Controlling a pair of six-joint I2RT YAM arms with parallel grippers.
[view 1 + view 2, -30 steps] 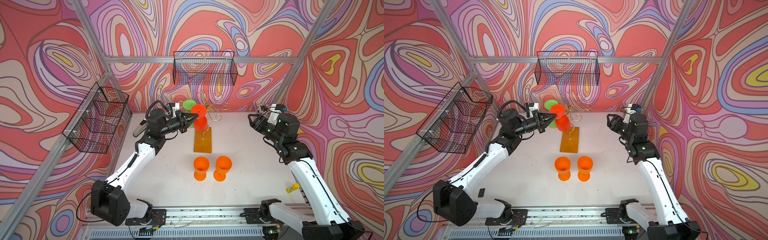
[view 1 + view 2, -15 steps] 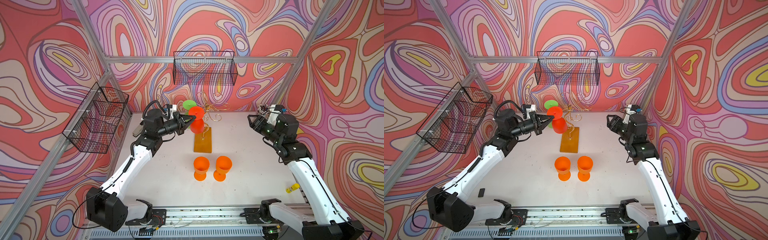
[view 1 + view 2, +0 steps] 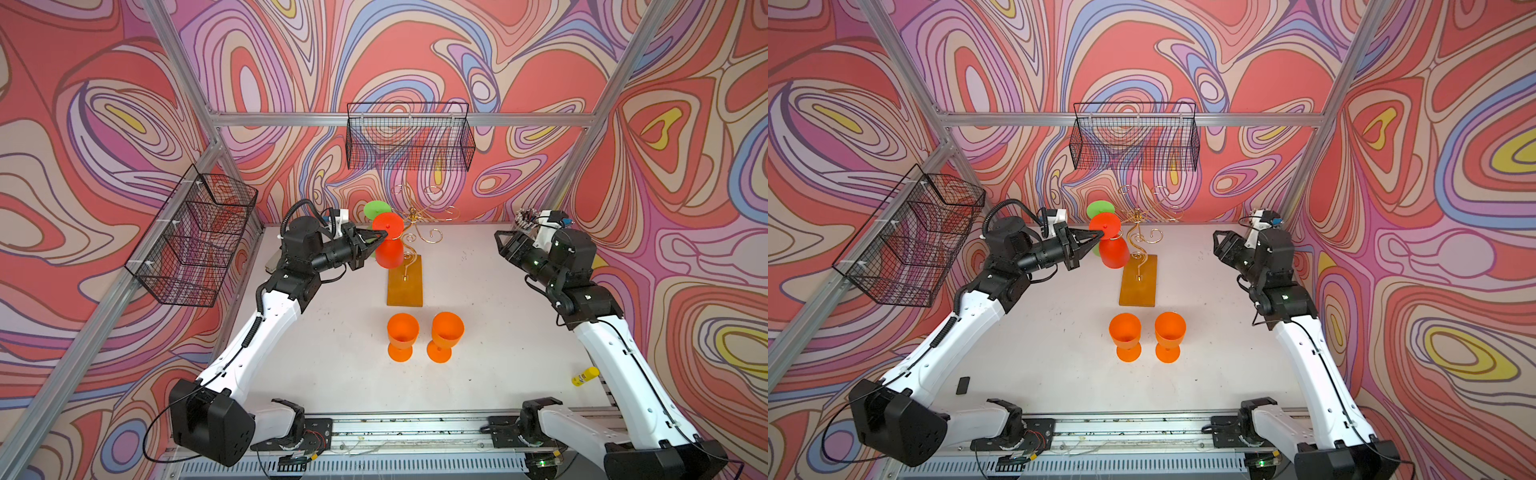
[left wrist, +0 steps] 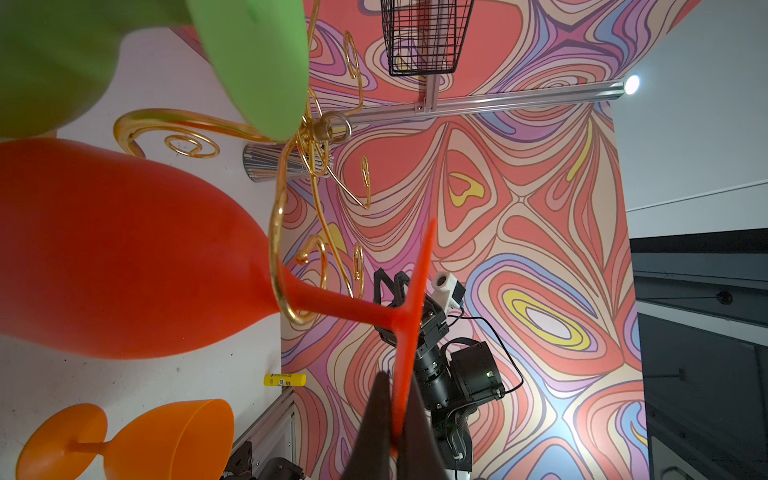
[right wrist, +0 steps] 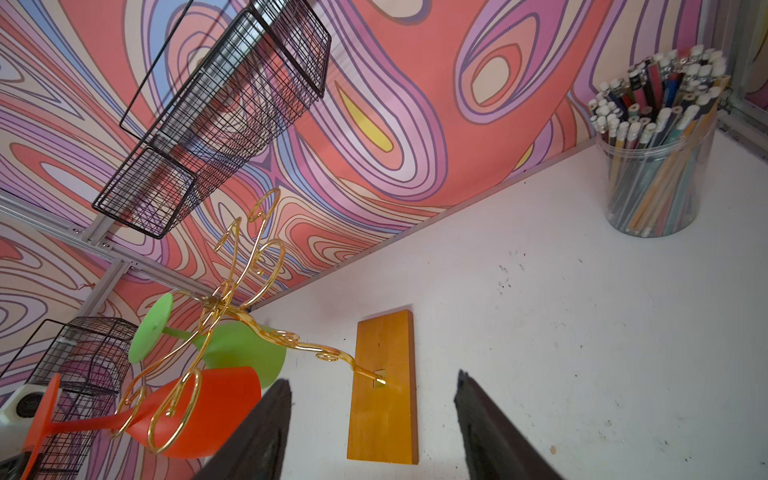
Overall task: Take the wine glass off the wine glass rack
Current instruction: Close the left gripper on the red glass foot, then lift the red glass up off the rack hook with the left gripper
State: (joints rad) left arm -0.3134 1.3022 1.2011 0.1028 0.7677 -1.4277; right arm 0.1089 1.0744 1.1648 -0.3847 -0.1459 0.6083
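Currently my left gripper (image 3: 380, 237) pinches the foot's edge of the red wine glass (image 3: 389, 255), which hangs bowl-down on the wine glass rack (image 3: 405, 286), presumably to slide it off sideways. Only the wrist views show the rack's wire circling the stem; both top views hide that. My right gripper (image 3: 503, 245) hangs spread, empty, well apart.

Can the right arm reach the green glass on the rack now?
Probably not. The green glass hangs on the far side of the rack from the open right gripper; its wire arms and the red glass, held by the left gripper, stand between.
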